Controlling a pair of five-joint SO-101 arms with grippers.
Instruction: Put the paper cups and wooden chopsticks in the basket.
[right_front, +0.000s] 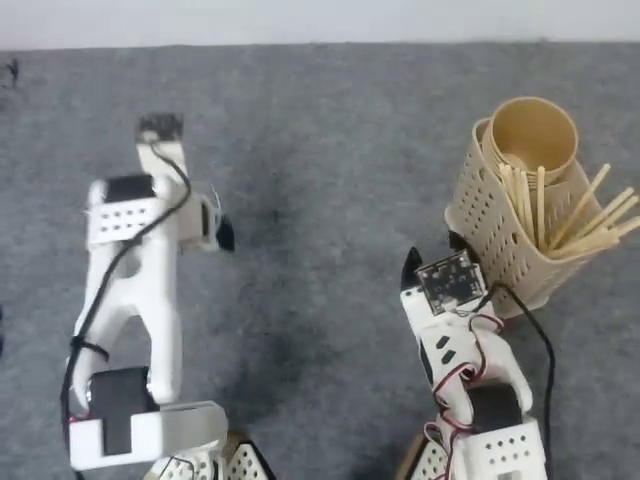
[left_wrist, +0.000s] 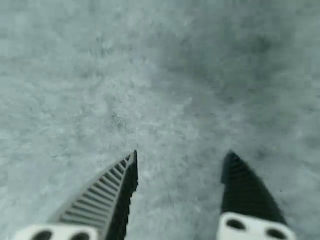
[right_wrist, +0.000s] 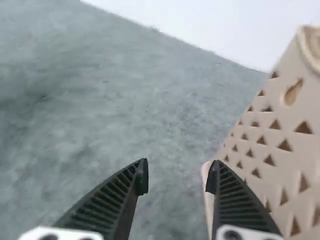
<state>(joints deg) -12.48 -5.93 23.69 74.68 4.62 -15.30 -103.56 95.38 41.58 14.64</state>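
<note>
Cups (right_front: 530, 135) and chopsticks (right_front: 585, 225) sit in the upper-right basket (right_front: 490, 235); my right gripper (right_wrist: 177, 175) and left gripper (left_wrist: 182, 162) gape empty, so I'd back away without nudging its wall

Soft, even light from above.
The grey fuzzy table cover (right_front: 320, 130) is evenly lit; faint dark shadows lie on it beside the white left arm (right_front: 130, 290) and past its black toothed gripper (left_wrist: 182, 156).
</note>
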